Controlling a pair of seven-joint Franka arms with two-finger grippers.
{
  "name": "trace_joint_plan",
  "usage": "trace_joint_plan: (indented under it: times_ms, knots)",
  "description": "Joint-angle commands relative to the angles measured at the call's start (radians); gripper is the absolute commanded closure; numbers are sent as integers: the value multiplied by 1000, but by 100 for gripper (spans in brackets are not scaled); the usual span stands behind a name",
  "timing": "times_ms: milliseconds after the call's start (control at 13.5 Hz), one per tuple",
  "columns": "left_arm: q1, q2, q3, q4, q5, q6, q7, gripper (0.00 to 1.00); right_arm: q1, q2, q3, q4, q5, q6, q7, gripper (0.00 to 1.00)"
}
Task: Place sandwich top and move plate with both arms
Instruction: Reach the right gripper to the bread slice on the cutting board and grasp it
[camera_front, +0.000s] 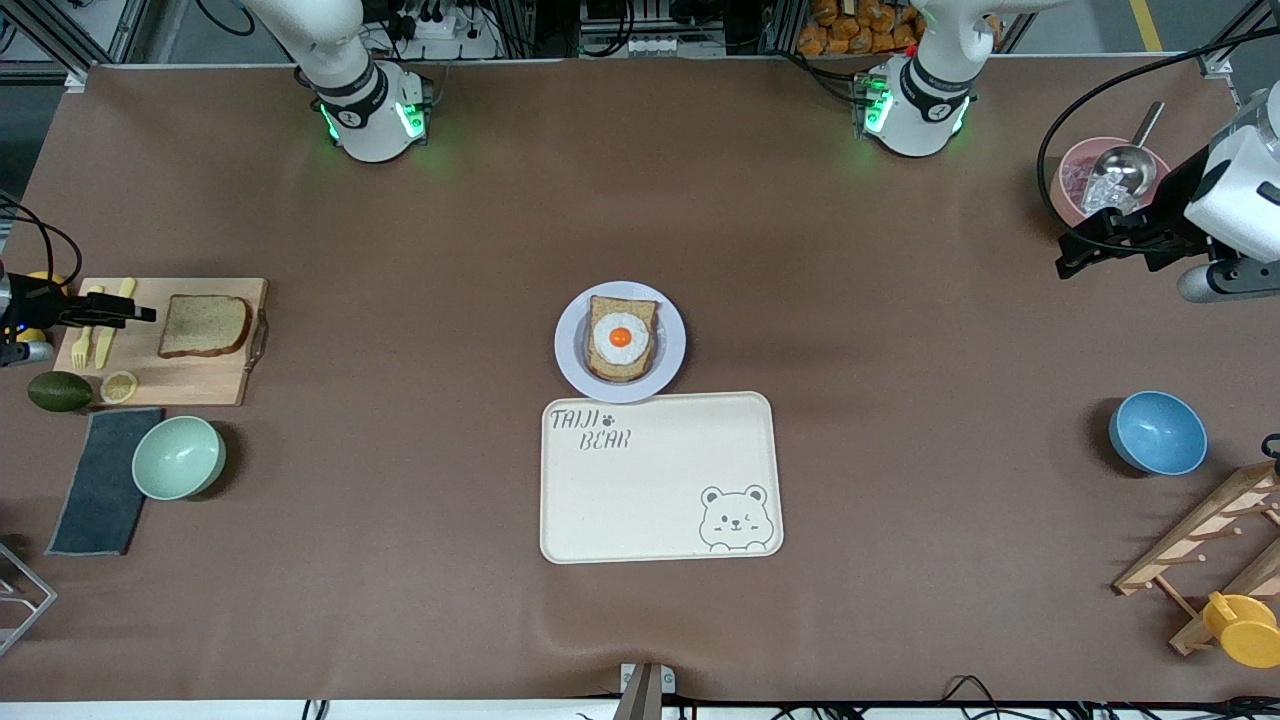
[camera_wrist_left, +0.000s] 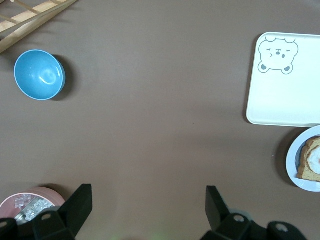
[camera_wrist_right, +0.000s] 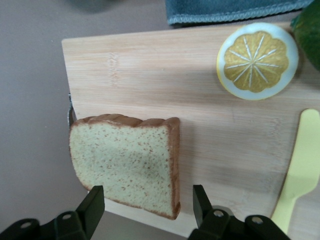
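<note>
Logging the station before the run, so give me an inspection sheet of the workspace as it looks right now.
Surface: brown table, flat.
Job's things: sandwich top on cutting board; plate bearing egg-topped bread, touching bear tray.
Clutter: green bowl, blue bowl, pink bowl with scoop, lemon slice, avocado, grey cloth, wooden rack.
Grippers: right end effector open over the sandwich top's edge; left end effector open, waiting over bare table.
Cables: black cable looping by left arm.
Surroundings: crate of bread rolls, cables and floor beyond the far table edge.
</note>
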Motion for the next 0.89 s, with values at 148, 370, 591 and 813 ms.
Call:
trace_joint_plan:
  times_ms: [148,370,591,813]
  knots:
    - [2,-8,2,-6,-21,-2,5,0,-35,48,18,0,32,35,-60,23]
    - [2,-8,2,-6,-21,-2,5,0,-36,46,18,-26,51,44,-60,35]
    - [2,-8,2,-6,-21,-2,5,0,-41,46,18,-64,83,98,-61,38]
    - [2,-8,2,-6,-21,-2,5,0,-41,45,18,-64,83,98,-61,51]
